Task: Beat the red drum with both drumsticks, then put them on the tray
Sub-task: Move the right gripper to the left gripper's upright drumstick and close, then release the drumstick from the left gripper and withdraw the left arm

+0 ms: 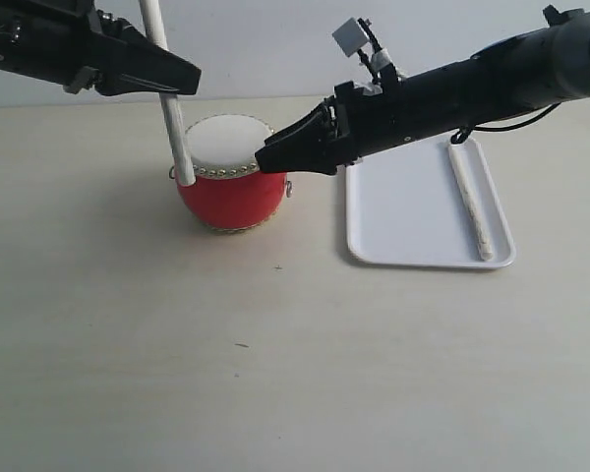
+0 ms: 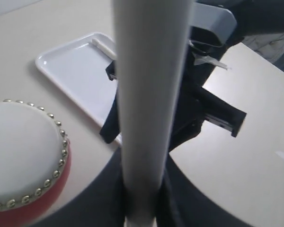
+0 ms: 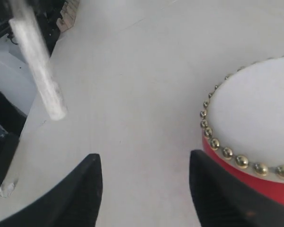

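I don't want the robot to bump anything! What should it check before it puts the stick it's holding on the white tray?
1. Left gripper shut on slim pale wooden drumstick: ok.
2. Right gripper open and empty: ok.
3. Second pale drumstick lies in flat white plastic tray: ok.
4. Bare tray space beside it: ok.
5. Right gripper clear of small red drum with cream top: cannot tell.

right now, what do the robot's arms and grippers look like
Both arms are matte black. The left arm ends in the left gripper, which has long fingers tapering to a wedge. The right gripper has the same shape. The right arm is a thick rounded tube with a small grey box on a bracket near its wrist and a thin black cable looping beneath. No markings are visible.
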Controlling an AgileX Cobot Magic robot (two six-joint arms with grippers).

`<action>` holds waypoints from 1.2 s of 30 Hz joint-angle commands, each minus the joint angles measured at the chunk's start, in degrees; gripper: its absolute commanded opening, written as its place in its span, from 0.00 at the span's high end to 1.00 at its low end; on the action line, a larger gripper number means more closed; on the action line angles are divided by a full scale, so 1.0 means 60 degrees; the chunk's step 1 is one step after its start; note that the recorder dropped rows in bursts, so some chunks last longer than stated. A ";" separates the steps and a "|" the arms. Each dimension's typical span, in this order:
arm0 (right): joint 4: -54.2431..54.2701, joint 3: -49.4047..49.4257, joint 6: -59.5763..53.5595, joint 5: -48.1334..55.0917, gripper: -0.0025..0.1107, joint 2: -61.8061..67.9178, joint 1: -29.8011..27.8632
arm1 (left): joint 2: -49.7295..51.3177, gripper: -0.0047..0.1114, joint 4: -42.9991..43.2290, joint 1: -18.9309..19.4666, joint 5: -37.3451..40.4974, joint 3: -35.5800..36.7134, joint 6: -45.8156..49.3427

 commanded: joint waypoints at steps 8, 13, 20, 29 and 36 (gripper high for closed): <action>0.0643 0.0263 -0.0432 0.0044 0.50 -0.0366 0.0350 | -0.0105 0.96 -0.1349 0.0183 0.0254 0.0456 0.1441; 0.0806 0.0263 -0.0769 0.0044 0.50 -0.0979 0.0930 | -0.0105 0.96 -0.1349 0.0183 0.0275 0.0496 0.1461; 0.1037 0.0263 -0.1049 0.0044 0.50 -0.0932 0.1202 | -0.0105 0.96 -0.1644 0.0142 0.0657 0.0583 0.1549; 0.1388 0.0263 -0.0925 0.0044 0.51 -0.0965 0.1487 | -0.0105 0.96 -0.1683 0.0118 0.1148 0.0583 0.1549; 0.1408 0.0263 -0.0925 0.0044 0.51 -0.0965 0.1597 | -0.0105 0.96 -0.1648 -0.0292 0.1200 0.0583 0.1549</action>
